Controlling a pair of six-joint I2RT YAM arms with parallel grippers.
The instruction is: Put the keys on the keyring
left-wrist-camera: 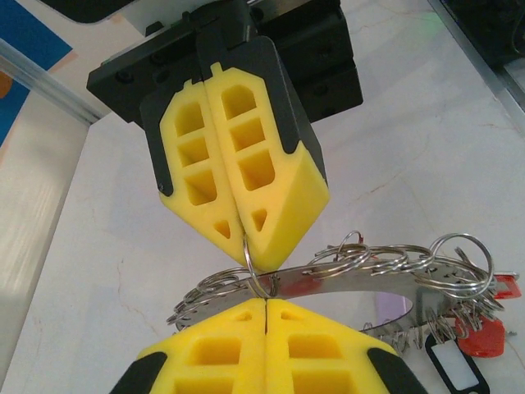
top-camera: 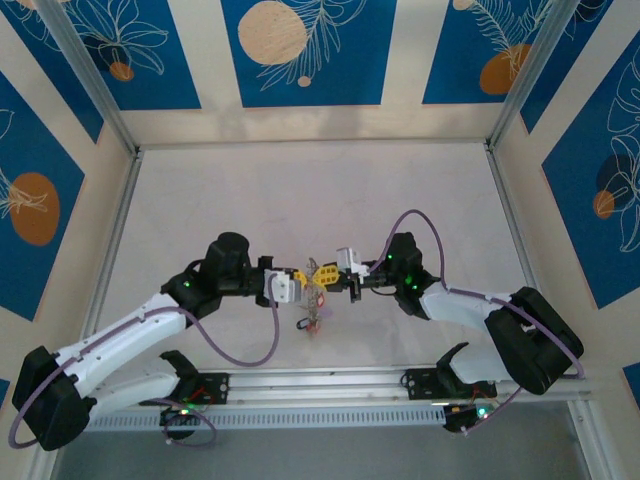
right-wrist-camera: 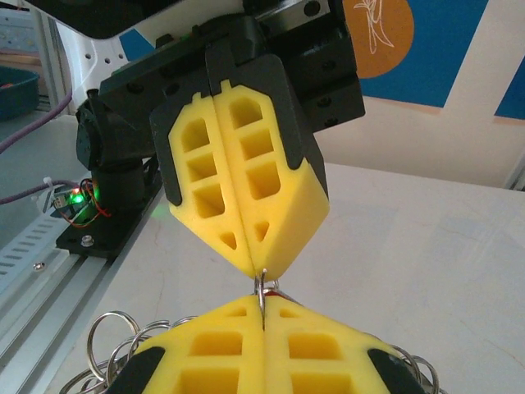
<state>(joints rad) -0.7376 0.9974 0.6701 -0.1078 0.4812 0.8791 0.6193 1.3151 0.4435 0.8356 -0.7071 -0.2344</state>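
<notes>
Table (top-camera: 300,190), near middle: left gripper (left-wrist-camera: 267,305) on the left and right gripper (right-wrist-camera: 262,316) on the right, tip to tip above it. One small wire ring (left-wrist-camera: 261,275) pinched between both. Keyring (left-wrist-camera: 369,283) just beside that ring, between the grippers, clear of the table. Keys (left-wrist-camera: 484,332) hanging beneath the keyring.

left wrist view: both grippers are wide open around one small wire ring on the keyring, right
Not open: shut. The left wrist view shows the left gripper and right gripper each pinching that small wire ring on the keyring.
</notes>
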